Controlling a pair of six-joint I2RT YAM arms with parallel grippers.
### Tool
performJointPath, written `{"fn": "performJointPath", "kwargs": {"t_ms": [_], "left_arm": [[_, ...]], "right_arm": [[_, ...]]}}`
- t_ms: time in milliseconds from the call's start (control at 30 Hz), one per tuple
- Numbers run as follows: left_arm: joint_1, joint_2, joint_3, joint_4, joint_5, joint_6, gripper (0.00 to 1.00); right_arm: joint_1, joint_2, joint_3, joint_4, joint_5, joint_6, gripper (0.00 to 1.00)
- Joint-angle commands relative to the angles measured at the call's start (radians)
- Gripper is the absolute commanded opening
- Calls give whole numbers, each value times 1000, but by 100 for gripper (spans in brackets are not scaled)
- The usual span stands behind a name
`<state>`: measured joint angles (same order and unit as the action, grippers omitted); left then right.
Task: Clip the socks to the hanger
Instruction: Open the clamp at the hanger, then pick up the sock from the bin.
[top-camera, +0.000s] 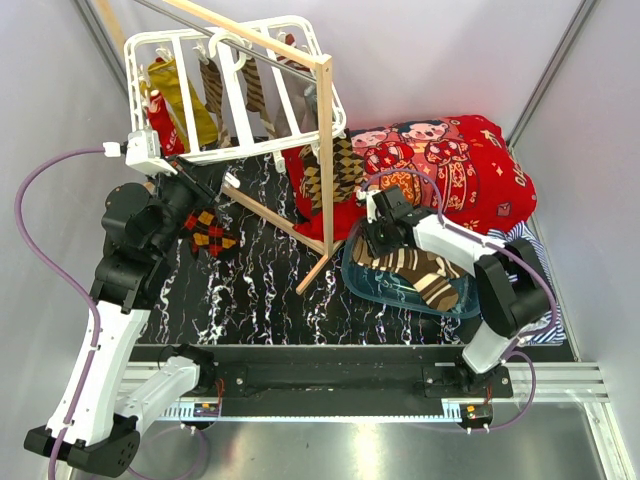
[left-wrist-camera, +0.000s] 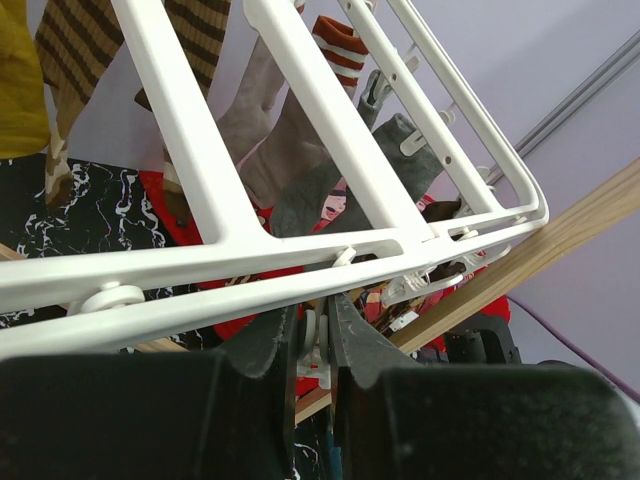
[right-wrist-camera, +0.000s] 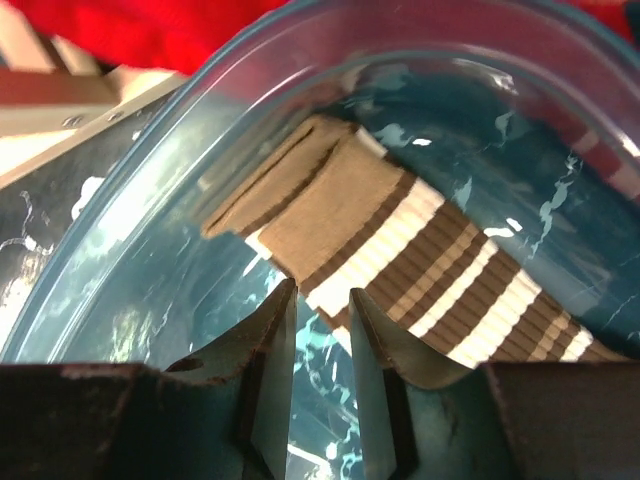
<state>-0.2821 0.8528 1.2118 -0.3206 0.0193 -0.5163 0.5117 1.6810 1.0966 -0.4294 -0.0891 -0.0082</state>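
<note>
The white hanger (top-camera: 238, 151) hangs at the back left with a mustard sock (top-camera: 182, 95), brown striped socks (top-camera: 213, 90) and a red sock (top-camera: 165, 130) clipped on it. My left gripper (top-camera: 207, 190) is under its front bar (left-wrist-camera: 200, 262), shut (left-wrist-camera: 318, 322) on a small white clip (left-wrist-camera: 321, 350). An argyle sock (top-camera: 211, 234) lies just below that arm. My right gripper (top-camera: 373, 240) is low inside a blue tub (top-camera: 400, 300). Its jaws (right-wrist-camera: 322, 295) stand narrowly open, with nothing between them, at the edge of a brown-and-cream striped sock (right-wrist-camera: 400, 225).
A bare-wood rack (top-camera: 325, 150) carries the hanger and crosses in front of a brown diamond sock (top-camera: 343, 168). A big red cartoon blanket (top-camera: 450, 160) lies at the back right. A blue-white striped cloth (top-camera: 547, 322) lies under the right arm. Grey walls close in on both sides.
</note>
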Motion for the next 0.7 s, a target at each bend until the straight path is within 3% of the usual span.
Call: {"fn": "performJointPath", "kwargs": {"t_ms": [0, 333, 667], "left_arm": [[6, 9, 40, -18, 2, 18, 13], [6, 14, 40, -18, 4, 19, 13], [6, 15, 42, -21, 7, 16, 13]], "right_arm": [[-10, 46, 72, 61, 28, 28, 36], [-9, 143, 88, 64, 32, 56, 35], [-9, 131, 51, 61, 45, 71, 12]]}}
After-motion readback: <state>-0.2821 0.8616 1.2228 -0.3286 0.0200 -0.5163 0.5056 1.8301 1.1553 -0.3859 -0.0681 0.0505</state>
